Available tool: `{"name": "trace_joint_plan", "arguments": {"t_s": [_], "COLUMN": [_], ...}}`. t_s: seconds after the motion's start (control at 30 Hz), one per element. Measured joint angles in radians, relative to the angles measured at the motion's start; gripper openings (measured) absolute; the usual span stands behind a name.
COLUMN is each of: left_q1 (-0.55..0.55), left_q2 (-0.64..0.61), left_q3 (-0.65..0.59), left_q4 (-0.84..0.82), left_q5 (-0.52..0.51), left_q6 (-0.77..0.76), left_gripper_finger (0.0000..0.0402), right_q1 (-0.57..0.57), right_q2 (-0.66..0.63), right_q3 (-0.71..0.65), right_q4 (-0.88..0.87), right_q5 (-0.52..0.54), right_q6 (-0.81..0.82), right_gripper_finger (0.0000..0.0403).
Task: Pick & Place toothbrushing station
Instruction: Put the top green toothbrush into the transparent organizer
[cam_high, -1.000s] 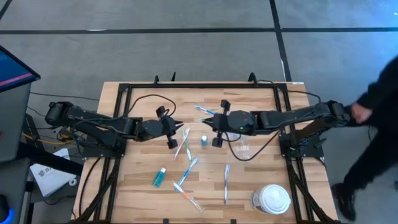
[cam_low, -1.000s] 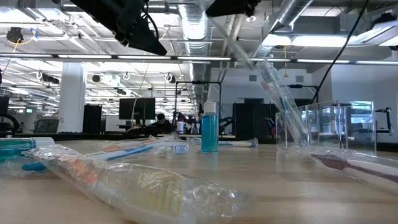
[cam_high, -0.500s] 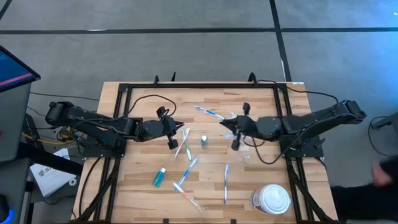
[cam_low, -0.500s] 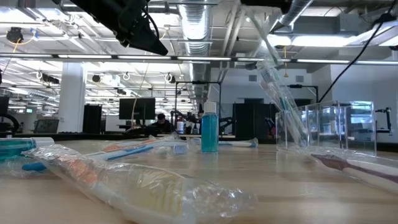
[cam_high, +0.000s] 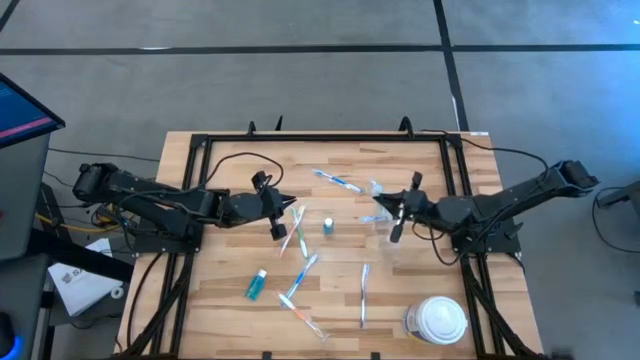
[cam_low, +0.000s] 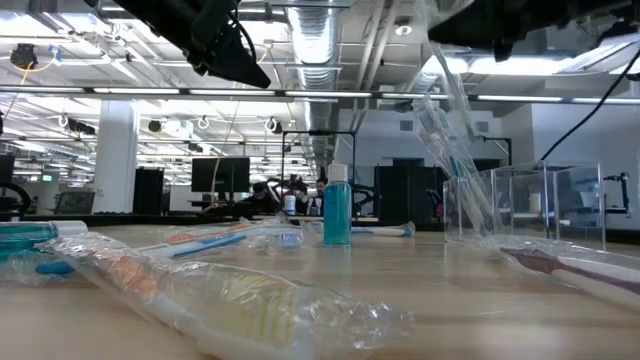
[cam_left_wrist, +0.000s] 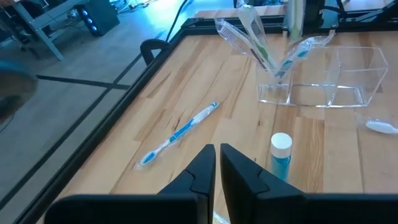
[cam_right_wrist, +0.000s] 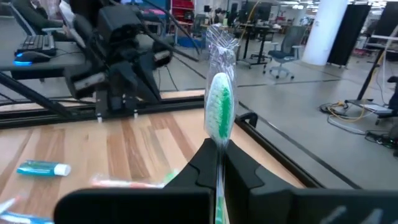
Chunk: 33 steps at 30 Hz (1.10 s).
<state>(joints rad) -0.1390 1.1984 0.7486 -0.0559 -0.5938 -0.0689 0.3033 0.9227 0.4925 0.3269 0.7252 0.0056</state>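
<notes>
From my remote station I saw the right gripper (cam_high: 381, 203) at the right of the middle of the light wooden slatted worktop (cam_high: 220, 300), above the small clear plastic organiser with compartments (cam_left_wrist: 323, 78). Its jaws were pressed together on a green-bristled toothbrush in clear wrapping (cam_right_wrist: 218, 109), which stood upright between the dark fingers (cam_right_wrist: 242, 171) in the right wrist view. In the left wrist view that clear organiser held several wrapped toothbrushes (cam_left_wrist: 252, 40) leaning in its end compartment, the one nearest the back frame rail; the other compartments I could not read well. The left gripper (cam_high: 296, 209) was over the left half of the worktop, with its jaws almost together and pinching nothing that I could see. Just beyond them a small tube of teal liquid with a white cap (cam_left_wrist: 280, 157) stood upright, and a blue and white wrapped toothbrush (cam_left_wrist: 180, 132) lay flat on the boards near the black frame rail (cam_left_wrist: 155, 53). More wrapped toothbrushes lay scattered in the nearer half of the worktop, among them a pair crossing each other (cam_high: 298, 285) and a single one (cam_high: 364, 292) well apart from them. A second teal tube (cam_high: 258, 285) lay on its side toward the left. A large white round lidded container (cam_high: 437, 319) stood at the near right corner.
</notes>
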Motion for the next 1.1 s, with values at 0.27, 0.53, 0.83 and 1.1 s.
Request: {"name": "trace_joint_plan", "arguments": {"t_s": [0.27, 0.53, 0.83, 1.1], "left_q1": [0.000, 0.000, 0.000, 0.000], "left_q2": [0.000, 0.000, 0.001, 0.001], "left_q3": [0.000, 0.000, 0.000, 0.000], "left_q4": [0.006, 0.011, 0.013, 0.013], "left_q5": [0.000, 0.000, 0.000, 0.000], "left_q6": [0.000, 0.000, 0.000, 0.000], "left_gripper_finger": [0.0017, 0.0017, 0.0017, 0.0017], "right_q1": [-0.033, -0.080, -0.125, -0.127], "right_q2": [-0.037, -0.033, -0.033, -0.033], "right_q3": [-0.139, -0.241, -0.328, -0.382], "right_q4": [0.154, 0.264, 0.325, 0.371], "right_q5": [0.010, 0.010, 0.006, 0.005], "right_q6": [0.005, 0.039, 0.109, 0.160], "right_gripper_finger": [0.0000, 0.0000, 0.0000, 0.0000]}}
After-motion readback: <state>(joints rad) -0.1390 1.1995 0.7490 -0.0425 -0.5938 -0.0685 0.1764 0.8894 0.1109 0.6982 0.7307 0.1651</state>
